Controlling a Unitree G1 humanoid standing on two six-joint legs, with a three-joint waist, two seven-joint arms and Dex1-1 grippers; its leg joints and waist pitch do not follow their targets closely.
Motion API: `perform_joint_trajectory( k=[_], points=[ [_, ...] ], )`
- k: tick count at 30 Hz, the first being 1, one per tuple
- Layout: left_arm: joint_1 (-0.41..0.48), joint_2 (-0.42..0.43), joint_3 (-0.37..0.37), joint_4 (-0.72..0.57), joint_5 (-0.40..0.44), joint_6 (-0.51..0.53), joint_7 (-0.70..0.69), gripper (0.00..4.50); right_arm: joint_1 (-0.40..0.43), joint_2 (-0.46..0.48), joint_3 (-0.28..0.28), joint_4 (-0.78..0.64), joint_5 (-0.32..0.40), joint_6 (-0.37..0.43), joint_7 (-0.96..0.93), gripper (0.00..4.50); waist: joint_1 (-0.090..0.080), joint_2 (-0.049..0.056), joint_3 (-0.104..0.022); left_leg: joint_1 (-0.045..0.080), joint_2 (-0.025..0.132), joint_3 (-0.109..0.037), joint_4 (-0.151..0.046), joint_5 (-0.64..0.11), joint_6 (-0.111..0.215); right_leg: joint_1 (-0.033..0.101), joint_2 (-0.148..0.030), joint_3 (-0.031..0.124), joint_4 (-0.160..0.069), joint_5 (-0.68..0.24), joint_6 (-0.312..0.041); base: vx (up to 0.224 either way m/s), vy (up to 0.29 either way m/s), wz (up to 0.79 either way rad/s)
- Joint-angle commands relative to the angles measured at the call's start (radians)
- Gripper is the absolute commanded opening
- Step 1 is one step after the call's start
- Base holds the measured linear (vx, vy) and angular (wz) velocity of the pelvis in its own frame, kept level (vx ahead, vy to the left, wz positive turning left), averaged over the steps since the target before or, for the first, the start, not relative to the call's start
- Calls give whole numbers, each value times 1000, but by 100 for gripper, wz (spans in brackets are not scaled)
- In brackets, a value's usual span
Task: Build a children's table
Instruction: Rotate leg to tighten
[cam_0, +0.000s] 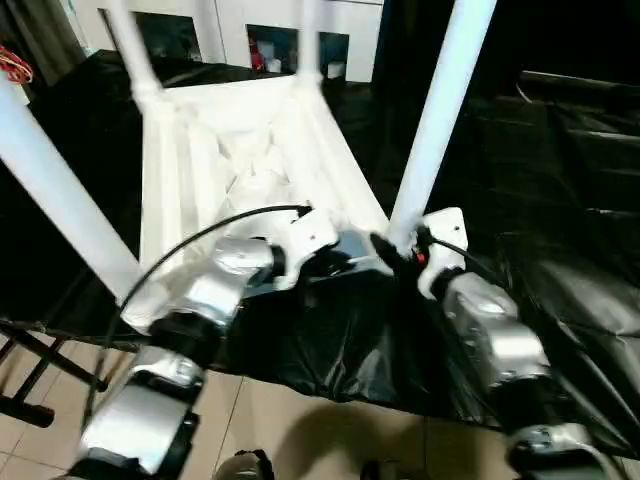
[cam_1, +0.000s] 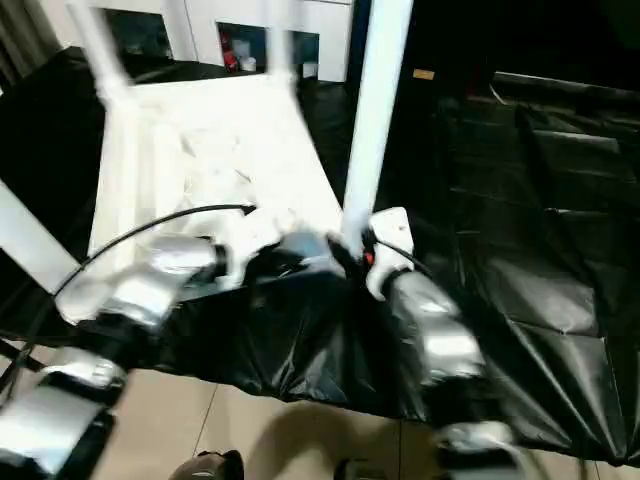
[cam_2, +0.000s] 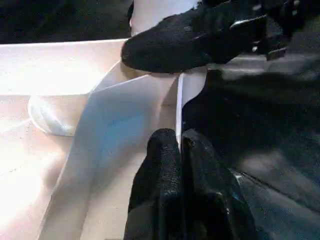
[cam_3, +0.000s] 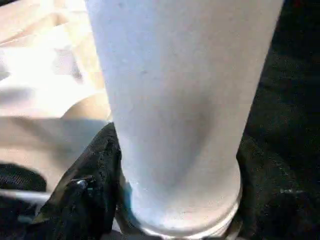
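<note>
The children's table (cam_0: 250, 150) lies upside down on a black-covered surface, ribbed underside up, with its white tube legs rising from the corners. My left gripper (cam_2: 179, 142) is shut on the thin rim wall at the near edge, close to the near right corner. My right gripper (cam_3: 175, 210) is closed around the base of the near right leg (cam_0: 440, 110), where it enters its socket; its black fingers (cam_3: 85, 185) press the tube from both sides. The near left leg (cam_0: 50, 190) slants up at the left. Two far legs (cam_0: 130, 45) stand at the back corners.
A black sheet (cam_0: 560, 200) covers the work surface and hangs over its front edge above the tile floor (cam_0: 300, 420). At the back stands a white cabinet with glass doors (cam_0: 260, 30). A black metal frame (cam_0: 30, 370) stands low on the left.
</note>
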Motion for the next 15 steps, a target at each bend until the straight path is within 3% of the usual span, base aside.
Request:
perform_joint_trajectory(
  k=[1, 6, 10, 15],
  points=[
    [1, -67, -22, 17, -9, 10, 60, 0, 23, 65, 72, 71, -31, 29, -2, 328, 5, -7, -46, 19, 64, -35, -81, -269, 17, 25, -83, 52, -95, -264, -180, 0, 0, 0],
    [16, -90, -43, 0, 5, -9, 63, 0, 18, 112, 92, 52, -15, -18, 31, 378, 5, -6, -48, 14, 63, -34, -80, -244, 44, 28, -81, 50, -93, -225, -180, 0, 0, 0],
    [48, -43, -55, -37, -18, -65, -42, 0, 34, 29, 119, 5, -17, -11, 148, 411, 6, -7, -48, 13, 64, -34, -80, -247, 54, 30, -82, 50, -94, -230, -176, 0, 0, 0],
    [67, -1, -63, -58, -30, -91, -126, 0, 43, -45, 128, -19, -7, -18, 275, 411, 6, -7, -52, 9, 63, -32, -74, -185, 86, 37, -79, 48, -83, -112, -202, 0, 0, 0]
  ],
)
